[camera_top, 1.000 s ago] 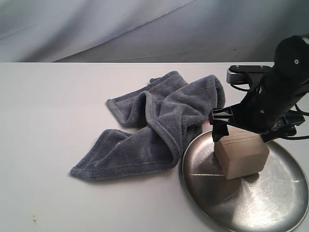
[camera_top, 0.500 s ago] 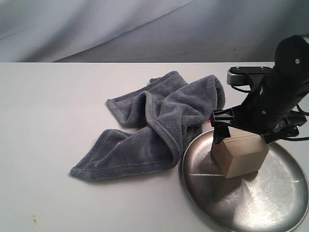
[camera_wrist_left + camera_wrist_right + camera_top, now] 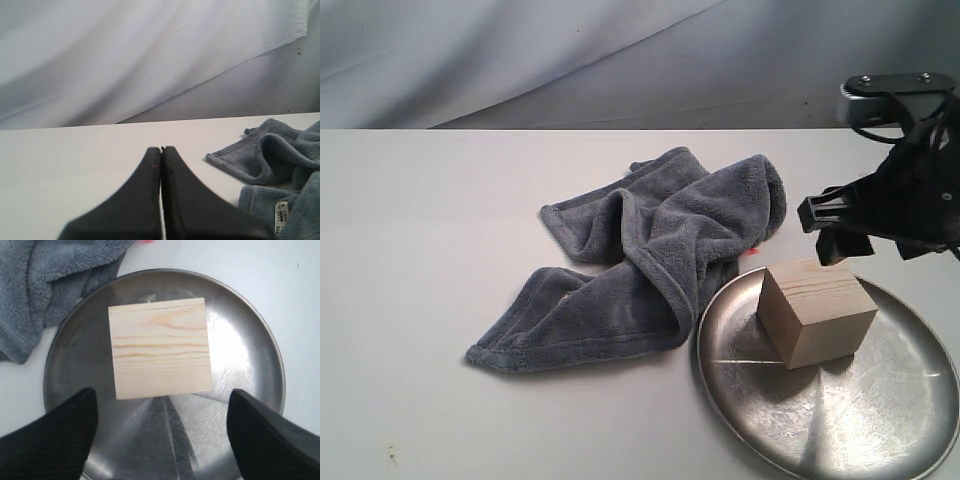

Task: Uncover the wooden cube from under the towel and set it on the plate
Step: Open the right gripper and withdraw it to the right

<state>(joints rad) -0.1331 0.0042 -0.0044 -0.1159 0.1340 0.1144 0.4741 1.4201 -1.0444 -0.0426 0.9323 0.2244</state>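
The pale wooden cube (image 3: 817,312) rests uncovered on the shiny silver plate (image 3: 880,410) at the front right. My right gripper (image 3: 875,245) hangs above the cube's far right side. It is open and apart from the cube. In the right wrist view the cube (image 3: 160,347) lies in the middle of the plate (image 3: 245,340), and the open gripper (image 3: 162,400) has nothing between its black fingers (image 3: 65,425). The grey-blue towel (image 3: 650,250) lies crumpled left of the plate, its edge touching the rim. My left gripper (image 3: 161,148) is shut and empty, over bare table near the towel (image 3: 280,160).
White tabletop (image 3: 440,230) stretches to the left and in front of the towel. A grey cloth backdrop (image 3: 570,60) hangs behind the table's far edge. A small white label (image 3: 281,211) shows on the towel in the left wrist view.
My right gripper has let go of the cube and risen up and to the right. The cube has settled flat on the plate. The towel has not moved.
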